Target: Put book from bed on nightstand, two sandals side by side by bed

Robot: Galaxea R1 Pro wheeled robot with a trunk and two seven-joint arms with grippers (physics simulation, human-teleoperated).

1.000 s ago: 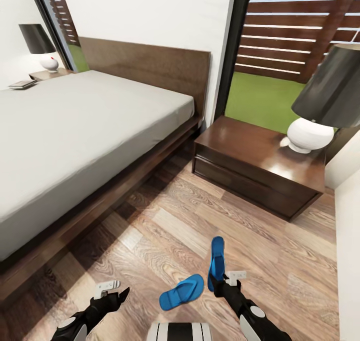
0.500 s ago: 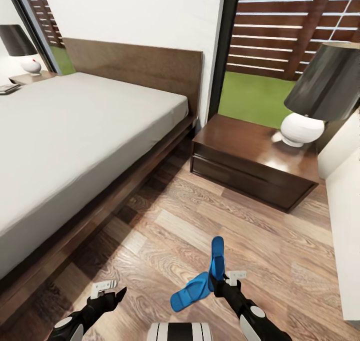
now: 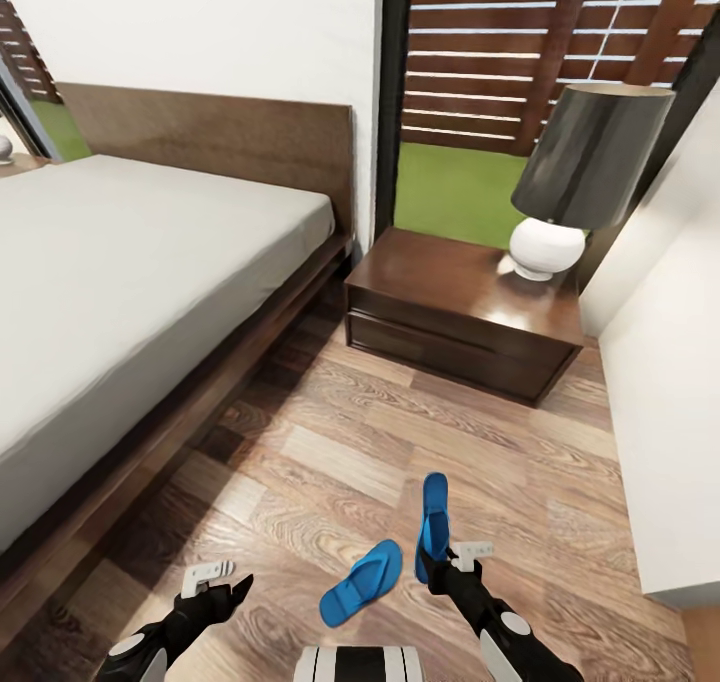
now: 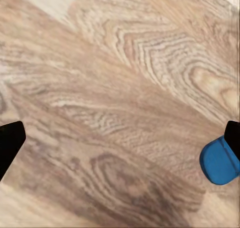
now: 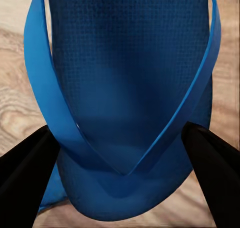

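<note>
Two grippers low over plank floor [image 3: 330,432] | right gripper [image 3: 432,564] clamps held sandal [image 3: 433,522] by toe end, raised on edge | left gripper [image 3: 222,584] spread, nothing in it | second sandal [image 3: 361,582] flat between them | bed [image 3: 120,262] left, nightstand [image 3: 460,312] with lamp [image 3: 575,177] beyond

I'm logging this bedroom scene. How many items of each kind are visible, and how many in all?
Bright blue sandals: 2 (one held by the right gripper at, one on the floor)
Dark-brown wood nightstands: 2
Black-shaded white lamps: 2
Grey-mattress bed: 1
Total: 7
</note>
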